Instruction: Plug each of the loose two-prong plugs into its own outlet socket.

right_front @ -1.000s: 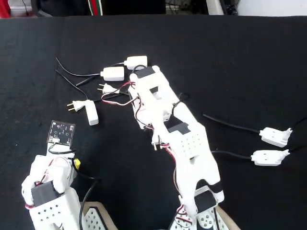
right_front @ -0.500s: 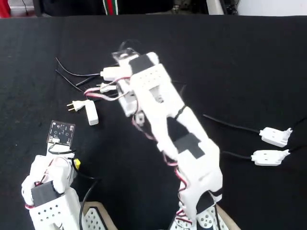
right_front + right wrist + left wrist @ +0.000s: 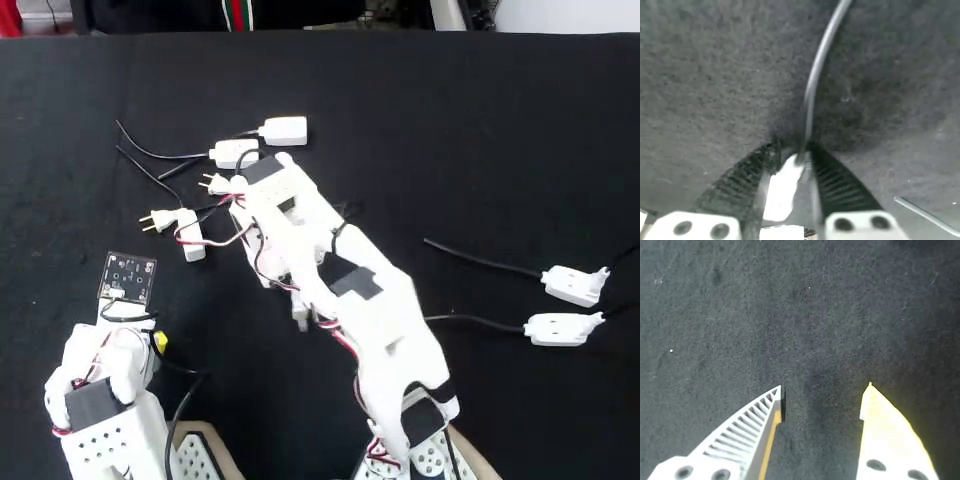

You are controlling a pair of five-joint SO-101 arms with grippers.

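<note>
- Two white two-prong plugs lie left of centre on the black table (image 3: 480, 120), and a third is at the right gripper.
- The third plug (image 3: 213, 183) is small and white. Its two prongs point to the near edge, and its long axis runs near to far.
- The right gripper (image 3: 237, 186) is at that plug, with the arm stretched diagonally from the near edge.
- Up close, the right gripper (image 3: 792, 147) has its dark ribbed jaws slightly open around the white plug body (image 3: 784, 186). A black cord (image 3: 819, 70) runs away across the cloth.
- One loose plug lies farther from the arm bases, to the left of the one at the gripper. It has an oblong white body whose long axis runs roughly near to far, slightly tilted. Its brass-tipped prongs stick out sideways to the left.
- Two white outlet sockets lie beyond the plugs, both lengthwise left to right. The nearer socket (image 3: 235, 153) lies close to the other loose plug, and the farther socket (image 3: 284, 130) just past it.
- Over on the right edge sit the upper block (image 3: 572, 285) and the lower block (image 3: 560, 328), both white and on black cords.
- The left gripper (image 3: 825, 387) hangs over bare cloth with its jaws spread wide and nothing between them.
</note>
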